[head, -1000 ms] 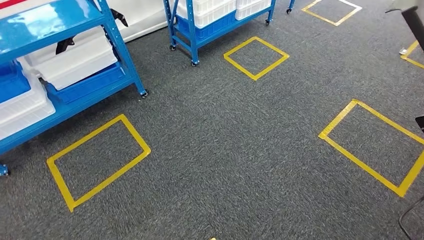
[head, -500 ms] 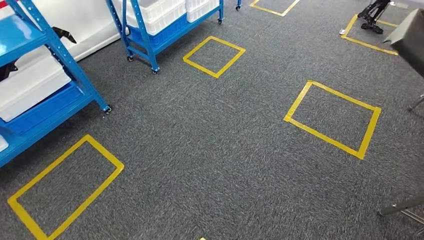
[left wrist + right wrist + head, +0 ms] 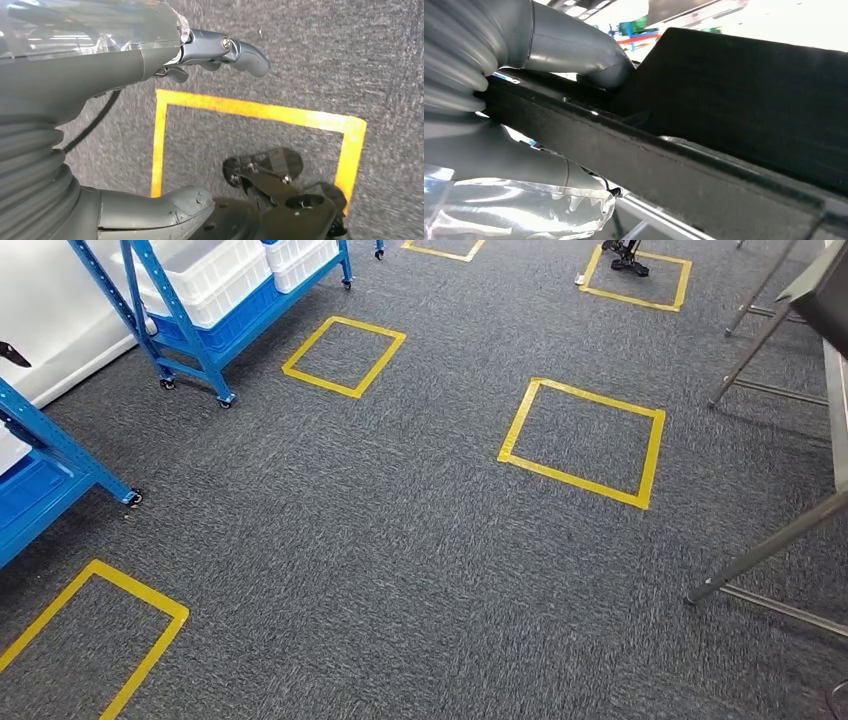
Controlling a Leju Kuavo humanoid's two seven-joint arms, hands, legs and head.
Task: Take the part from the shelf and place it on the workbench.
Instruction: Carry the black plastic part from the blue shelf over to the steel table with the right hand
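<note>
Part (image 3: pixel 734 100): a flat, matt black piece with a thick straight edge bar, seen close in the right wrist view; it lies across the right hand and reaches past the hand on both sides.
Right hand (image 3: pixel 539 85): grips the part, the grey thumb pressed on its upper face and the palm under the edge bar; the darker fingers are hidden behind the part.
Left hand (image 3: pixel 150 130): hangs above the carpet holding nothing, the thumb and the dark fingers (image 3: pixel 235 50) set apart.
Carpet (image 3: pixel 400 560): grey, speckled, covering the whole floor in the head view.
Near tape square (image 3: pixel 90 630): yellow outline at the lower left, cut by the picture's edge.
Near shelf (image 3: pixel 50 455): blue frame on castors at the left edge; the contents of its blue tray cannot be told.
Table (image 3: pixel 800 390): at the right edge, slanted silver legs and a grey top corner.
Middle tape square (image 3: pixel 585 440): yellow outline between the shelves and the table.
Far shelf (image 3: pixel 215 330): blue, on castors, at the upper left.
White bins (image 3: pixel 215 275): stacked on the far shelf's blue tray; what they hold cannot be seen.
Far tape squares (image 3: pixel 345 355): one just beside the far shelf, more along the top edge.
</note>
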